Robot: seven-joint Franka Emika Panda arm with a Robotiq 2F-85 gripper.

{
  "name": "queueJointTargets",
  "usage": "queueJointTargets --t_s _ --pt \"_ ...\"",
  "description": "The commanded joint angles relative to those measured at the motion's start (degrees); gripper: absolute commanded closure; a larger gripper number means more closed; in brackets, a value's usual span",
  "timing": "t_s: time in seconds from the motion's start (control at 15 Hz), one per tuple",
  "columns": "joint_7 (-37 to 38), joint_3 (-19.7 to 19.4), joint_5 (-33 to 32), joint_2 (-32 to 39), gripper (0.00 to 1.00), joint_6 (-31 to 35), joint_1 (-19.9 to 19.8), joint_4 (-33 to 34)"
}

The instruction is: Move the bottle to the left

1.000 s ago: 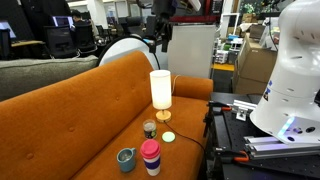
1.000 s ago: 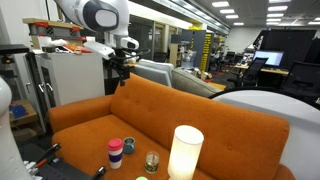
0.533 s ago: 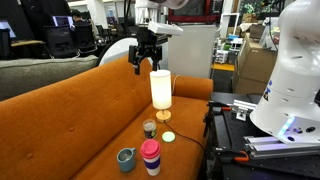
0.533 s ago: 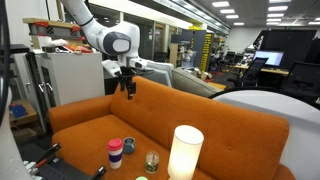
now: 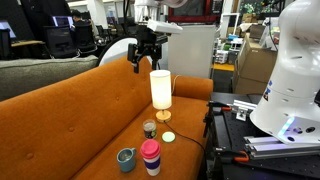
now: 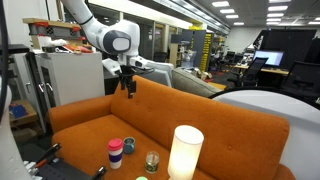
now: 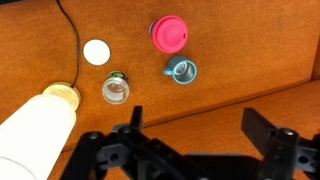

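Observation:
The bottle is a small clear jar with a dark label. It stands on the orange sofa seat in both exterior views [image 5: 149, 129] [image 6: 151, 161] and shows from above in the wrist view [image 7: 116, 89]. My gripper [image 5: 144, 64] [image 6: 127, 89] hangs high above the sofa backrest, far from the bottle. In the wrist view its two dark fingers [image 7: 195, 132] are spread wide with nothing between them.
A pink tumbler [image 5: 150, 156] [image 7: 169, 32] and a teal mug [image 5: 126, 158] [image 7: 182, 70] stand near the bottle. A white cylindrical lamp [image 5: 160, 89] [image 6: 184, 153] [image 7: 35, 125] stands beside it, with a small white disc [image 5: 168, 136] [image 7: 96, 52] on the seat. A black table [image 5: 240, 130] borders the sofa.
One second ago the gripper was higher and further along the backrest. It came down toward the backrest and has held still over the last half second.

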Motion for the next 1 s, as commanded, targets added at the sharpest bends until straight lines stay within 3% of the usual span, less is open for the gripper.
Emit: queueJointTargets --t_s 0.0,0.33,0.67,0.73,0.93 --pt "-1.8 0.6 1.8 2.7 0.0 1.5 -1.0 0.6" --pt "-2.1 0.0 5.4 15.6 0.0 5.6 -2.9 3.3" --pt "3.4 -0.6 6.2 28.9 0.0 7.2 -5.3 9.7" --pt "2.1 -0.6 4.6 26.1 0.0 7.2 -5.0 6.9" --pt "3.3 -0.7 4.7 29.7 0.0 7.2 -5.3 9.8"
